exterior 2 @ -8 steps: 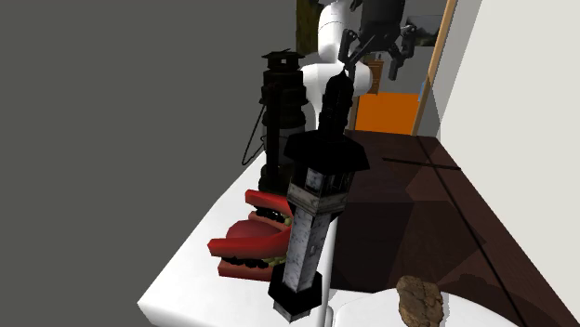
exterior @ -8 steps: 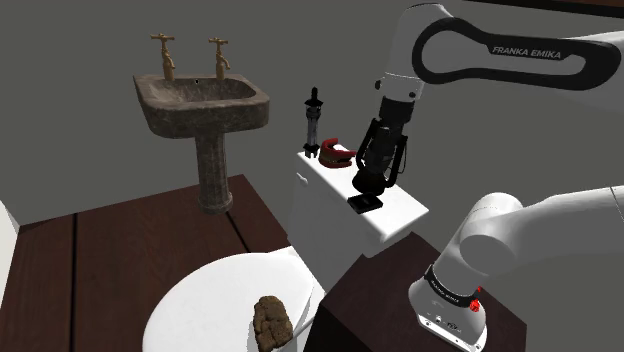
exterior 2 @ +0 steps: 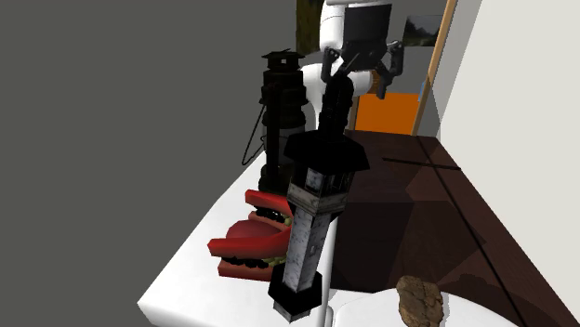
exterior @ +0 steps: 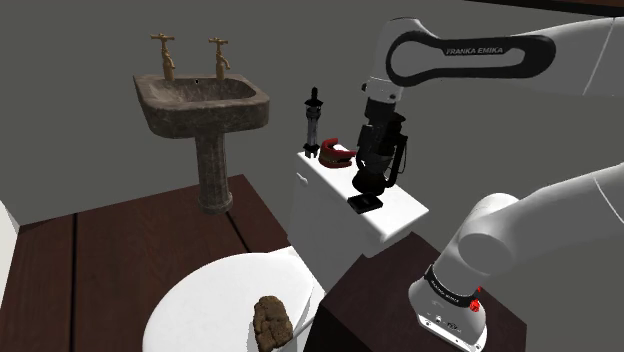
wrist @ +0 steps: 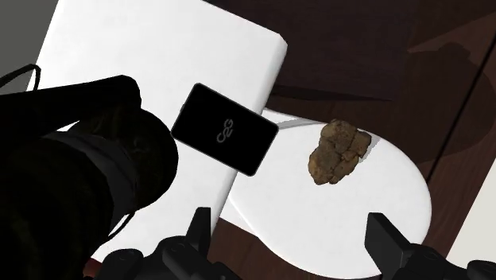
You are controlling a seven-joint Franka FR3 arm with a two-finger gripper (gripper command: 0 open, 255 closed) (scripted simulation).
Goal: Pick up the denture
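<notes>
Approach step, nothing grasped. My gripper hangs above the tank with its fingers spread apart and nothing between them. It looks down on a black card and, beyond the tank's edge, a brown lump on the toilet lid. The denture, red, lies at the tank's other end, just beside a grey tower. A black lantern stands between the denture and my gripper. As I judge it, the next move calls for travel along the tank past the lantern, then a descent with the fingers astride the denture, clear of both the tower and the lantern.
</notes>
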